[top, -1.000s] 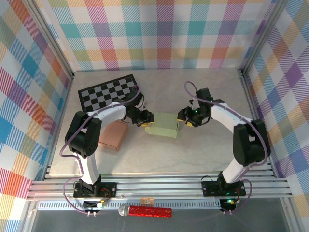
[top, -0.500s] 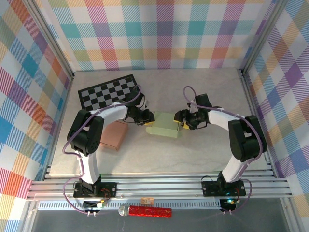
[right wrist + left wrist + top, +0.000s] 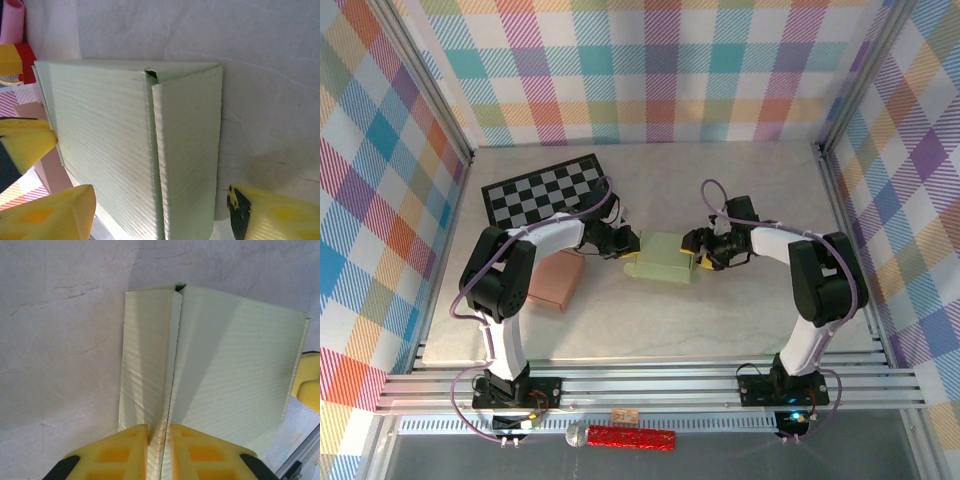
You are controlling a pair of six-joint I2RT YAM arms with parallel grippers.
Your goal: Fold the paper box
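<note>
Black-and-white checkerboard (image 3: 548, 190) is lying at the far left of your table (image 3: 740, 320), with a pink flat box (image 3: 555, 280) sitting just in front of it. Your left gripper (image 3: 620, 248) is reaching in low from there. In its wrist view, the left gripper (image 3: 160, 432) is pinching its yellow fingers (image 3: 125, 450) onto the folded ridge of the paper box (image 3: 230, 365). The paper box (image 3: 663, 258) is pale green and is resting flat near the middle of the table, between your two arms. Your right gripper (image 3: 700, 250) is sitting against its right end. Seen from the wrist, the right gripper (image 3: 159, 200) is spread wide, straddling the narrow end flap of the paper box (image 3: 100, 135) and gripping nothing.
</note>
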